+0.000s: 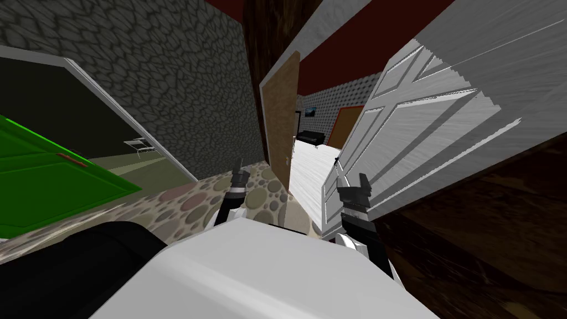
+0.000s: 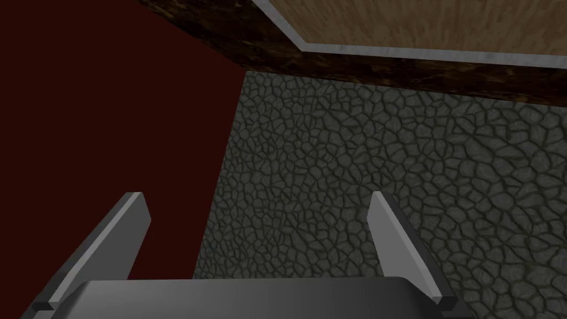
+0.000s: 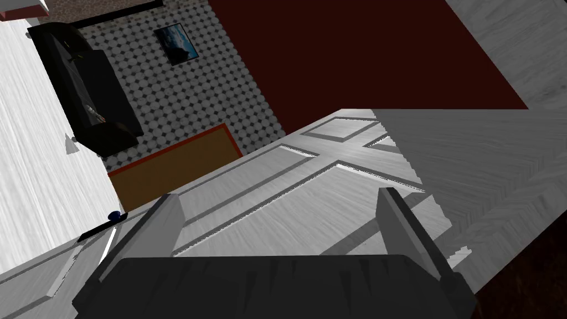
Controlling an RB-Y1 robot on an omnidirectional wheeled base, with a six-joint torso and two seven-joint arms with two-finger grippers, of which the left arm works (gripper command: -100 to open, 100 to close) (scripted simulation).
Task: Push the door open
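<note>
In the head view the white panelled door [image 1: 398,127] stands partly open on the robot's right, its free edge toward the gap. The right gripper [image 1: 350,174] is close against the door's lower part, near that edge. The left gripper [image 1: 240,166] hangs apart from it over the pebble floor [image 1: 266,194]. A brown panel [image 1: 281,116] stands on the other side of the gap and narrows it. Through the gap lie a white floor [image 1: 307,166] and a sofa [image 1: 311,137], well beyond. A green door [image 1: 55,177] lies far to the left, clear of the work.

In the left wrist view the left gripper [image 2: 256,195] has its fingers spread with nothing between them, and it faces a stone wall [image 2: 387,194].

In the right wrist view the right gripper [image 3: 281,194] is also spread and empty. It points along the door's [image 3: 332,177] panelled face, and whether it touches the face cannot be told. A dark knob [image 3: 114,215] sits at the door's edge, just beside one finger.

The push would likely go best near the knob side, far from the hinges. The hand should follow the door's arc so the thin fingers do not slide off or catch in the panel grooves. The sofa [image 3: 88,94] and a framed picture [image 3: 177,43] lie beyond and look clear of the swing.
</note>
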